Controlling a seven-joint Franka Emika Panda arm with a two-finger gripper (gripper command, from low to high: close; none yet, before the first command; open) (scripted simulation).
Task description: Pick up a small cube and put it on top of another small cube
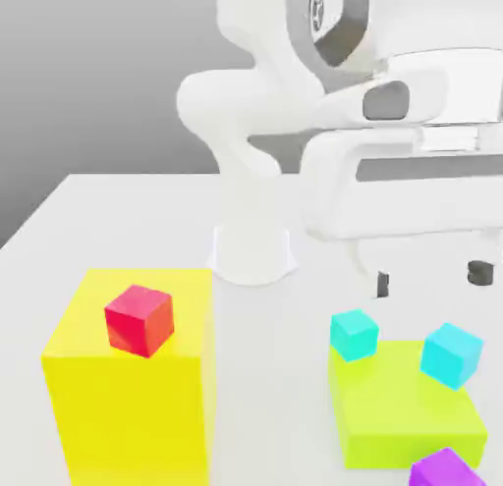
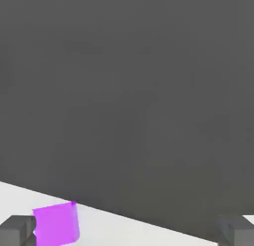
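- Grey fingertips of the gripper stand wide apart, jaws fully released, nothing between them; judged ready for a grasp not yet begun.
- Gripper hangs above the table, past the near edge of the lime block at the exterior view's right, clear of every cube. Judgement: it waits high so it can descend straight onto a chosen cube without knocking a neighbour.
- Hand view: both fingers sit at the frame's lower corners with the purple cube close beside one of them, apart from it as far as can be told.
- Task cubes: cyan cube on the far corner of the lime block; second cyan cube on its exterior-right side; purple cube in front of the block, partly cut off by the frame edge; red cube well apart, on top of the yellow block at exterior left.
- Each small cube rests alone; none is stacked on another, so the task is judged at its start.
- Count: small cubes four (two cyan, one purple, one red); large blocks two (one lime and low, one yellow and tall); arm one, white base at table centre-back.
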